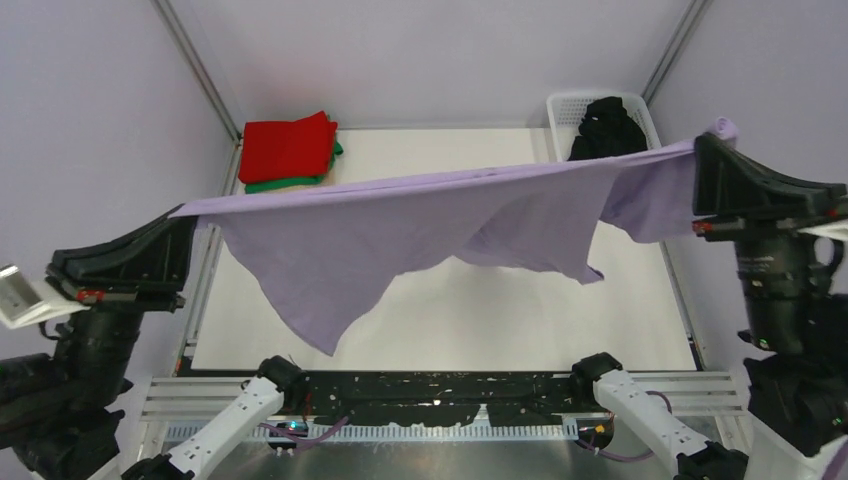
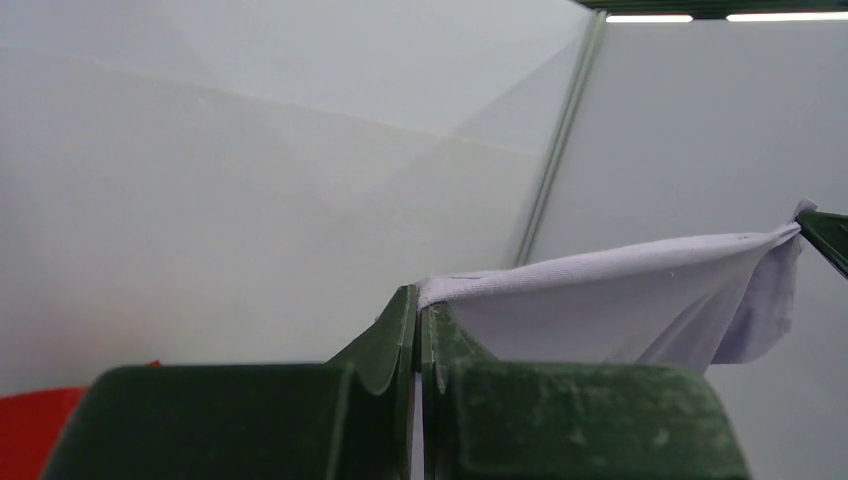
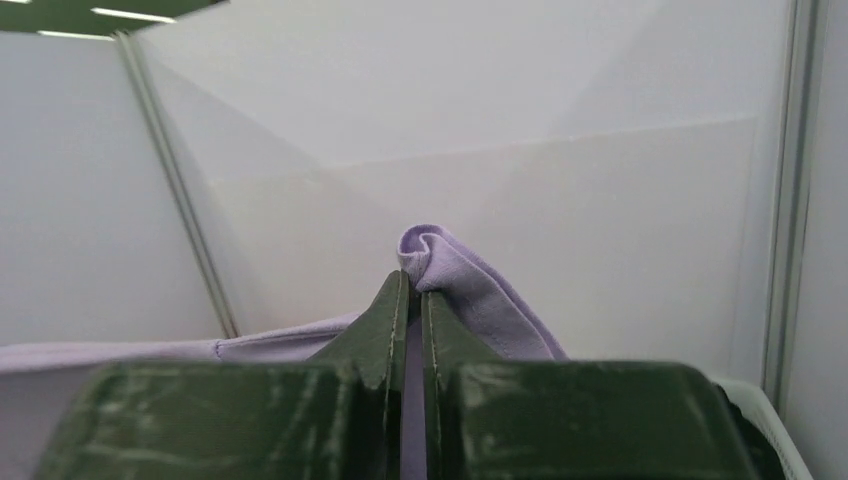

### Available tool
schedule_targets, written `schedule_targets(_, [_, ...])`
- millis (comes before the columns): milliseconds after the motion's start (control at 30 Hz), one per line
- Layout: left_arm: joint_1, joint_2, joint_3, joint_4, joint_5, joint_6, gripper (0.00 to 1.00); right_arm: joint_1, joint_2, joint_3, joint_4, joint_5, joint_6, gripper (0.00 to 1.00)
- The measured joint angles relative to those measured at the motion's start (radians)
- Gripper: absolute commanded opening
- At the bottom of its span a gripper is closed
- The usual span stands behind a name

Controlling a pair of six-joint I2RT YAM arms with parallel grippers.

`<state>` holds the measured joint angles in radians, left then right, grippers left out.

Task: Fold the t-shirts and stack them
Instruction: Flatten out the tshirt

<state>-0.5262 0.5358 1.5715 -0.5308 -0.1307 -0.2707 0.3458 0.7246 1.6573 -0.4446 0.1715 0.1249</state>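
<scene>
A large lavender t-shirt (image 1: 420, 225) hangs stretched in the air across the table, held at both ends. My left gripper (image 1: 188, 218) is shut on its left end; in the left wrist view the cloth (image 2: 620, 300) runs from my closed left gripper (image 2: 418, 300) to the right. My right gripper (image 1: 700, 145) is shut on its right end; in the right wrist view a bunched fold of the shirt (image 3: 455, 270) pokes out above my closed right gripper (image 3: 411, 285). A folded red t-shirt (image 1: 288, 147) lies on a green one (image 1: 285, 183) at the back left. A black t-shirt (image 1: 604, 130) fills the basket.
The white lattice basket (image 1: 565, 105) stands at the back right corner. The white table top (image 1: 500, 320) lies below the hanging shirt. Grey walls and metal frame posts enclose the cell on the left, right and back.
</scene>
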Motion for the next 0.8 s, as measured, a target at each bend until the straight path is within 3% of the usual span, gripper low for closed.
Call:
schedule_targets(167, [0.0, 0.039, 0.167, -0.023, 0.106, 0.035, 0.0, 0.0, 0.005, 0.236, -0.079, -0.091, -0.027, 0.05])
schedule_targets(367, [0.0, 0.049, 0.191, -0.026, 0.15, 0.048, 0.0, -0.001, 0.035, 0.381, -0.142, -0.129, -0.084, 0.05])
schedule_targets(533, [0.0, 0.069, 0.086, 0.002, 0.052, 0.065, 0.0, -0.001, 0.054, 0.27, -0.125, -0.035, -0.165, 0.05])
schedule_targets(667, [-0.002, 0.135, -0.093, 0.082, -0.159, 0.096, 0.0, -0.001, 0.119, 0.082, -0.056, 0.092, -0.235, 0.05])
schedule_targets(800, [0.053, 0.32, -0.272, 0.144, -0.361, 0.114, 0.0, -0.002, 0.258, -0.114, 0.023, 0.214, -0.285, 0.05])
